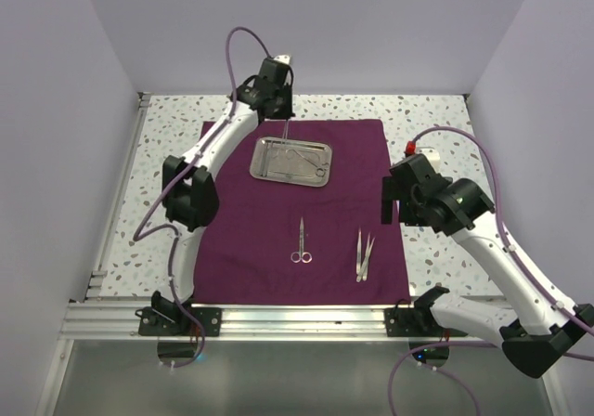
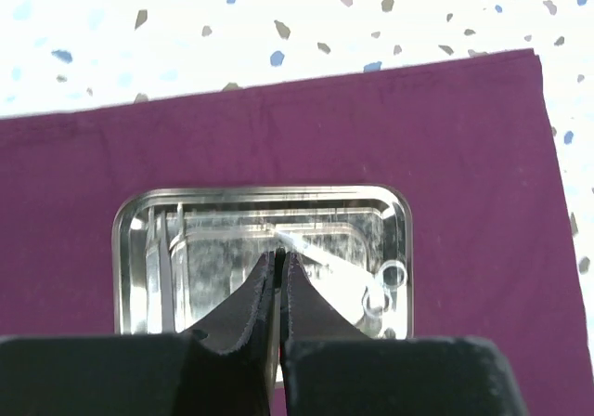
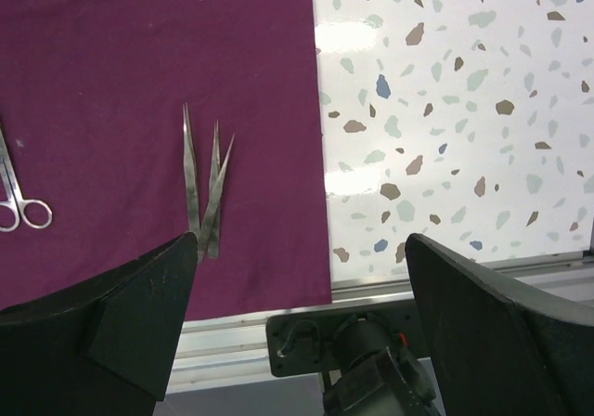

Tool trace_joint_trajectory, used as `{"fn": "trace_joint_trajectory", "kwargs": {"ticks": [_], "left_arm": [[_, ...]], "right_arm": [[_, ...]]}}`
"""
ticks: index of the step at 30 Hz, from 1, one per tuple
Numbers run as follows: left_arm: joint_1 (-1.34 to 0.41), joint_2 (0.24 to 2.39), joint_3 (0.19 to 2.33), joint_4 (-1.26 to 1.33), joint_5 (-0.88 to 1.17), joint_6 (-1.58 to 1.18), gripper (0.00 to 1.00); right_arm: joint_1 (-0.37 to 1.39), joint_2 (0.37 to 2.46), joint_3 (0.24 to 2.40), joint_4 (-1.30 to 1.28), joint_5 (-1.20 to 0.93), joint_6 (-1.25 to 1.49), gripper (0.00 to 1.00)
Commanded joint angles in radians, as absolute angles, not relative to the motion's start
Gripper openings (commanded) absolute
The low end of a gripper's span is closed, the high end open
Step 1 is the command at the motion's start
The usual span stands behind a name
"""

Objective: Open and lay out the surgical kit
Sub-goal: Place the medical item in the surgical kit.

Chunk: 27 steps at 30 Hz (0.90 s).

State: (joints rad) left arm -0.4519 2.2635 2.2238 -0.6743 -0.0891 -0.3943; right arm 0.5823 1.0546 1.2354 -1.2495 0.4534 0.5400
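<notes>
Cloth [image 1: 260, 249] lies flat on the table [image 1: 167, 128], its near edge at the rail [image 1: 297, 321]. A speckled strip stays bare on each side and at the far end. Walls close in left, right and far.

Tray [image 1: 271, 163] sits at far centre of the cloth, long axis left to right, slightly skewed, with steel pieces inside it. Open cloth lies between the tray and the scissors [image 1: 301, 240].

The scissors lie near centre, long axis near to far, rings toward the rail, tips pointing away. Tweezers [image 1: 363, 253] lie just inside the cloth's right edge, points aimed far.

Left gripper [image 2: 280, 258] hangs over the tray's far rim, fingers pressed together on a thin instrument [image 1: 286, 131] hanging upright. Right gripper [image 3: 302, 244] is over the cloth's right edge, fingers spread wide and holding nothing.
</notes>
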Motion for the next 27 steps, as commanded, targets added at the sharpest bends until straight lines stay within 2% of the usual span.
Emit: {"fn": "trace_joint_trajectory", "kwargs": {"ticks": [1, 6, 11, 16, 21, 22, 23, 24, 26, 27], "left_arm": [[-0.462, 2.098, 2.104, -0.726, -0.095, -0.455, 0.00], [-0.518, 1.872, 1.751, -0.750, -0.206, -0.658, 0.00], [-0.679, 1.750, 1.459, -0.667, -0.262, -0.833, 0.00], [-0.831, 1.744, 1.333, -0.595, -0.316, -0.929, 0.00], [-0.870, 1.793, 1.322, -0.580, -0.348, -0.943, 0.01], [-0.870, 1.798, 1.324, -0.581, -0.354, -0.945, 0.06], [-0.870, 1.801, 1.325, -0.581, -0.363, -0.942, 0.23], [-0.870, 1.805, 1.328, -0.583, -0.365, -0.942, 0.33], [-0.870, 1.809, 1.339, -0.589, -0.370, -0.936, 0.46], [-0.870, 1.810, 1.345, -0.591, -0.368, -0.933, 0.48]], "right_arm": [[0.584, 1.043, 1.227, -1.198, 0.437, 0.523, 0.98], [0.584, 1.054, 1.194, -1.147, 0.396, 0.502, 0.98], [0.586, 1.081, 1.167, -1.100, 0.351, 0.482, 0.98], [0.584, 1.092, 1.169, -1.097, 0.341, 0.446, 0.98], [0.584, 1.088, 1.181, -1.111, 0.351, 0.436, 0.98], [0.584, 1.086, 1.183, -1.112, 0.347, 0.436, 0.98], [0.584, 1.088, 1.187, -1.112, 0.347, 0.436, 0.98], [0.584, 1.089, 1.192, -1.111, 0.347, 0.436, 0.98], [0.584, 1.100, 1.210, -1.112, 0.353, 0.434, 0.98], [0.584, 1.104, 1.218, -1.114, 0.354, 0.433, 0.98]]}}
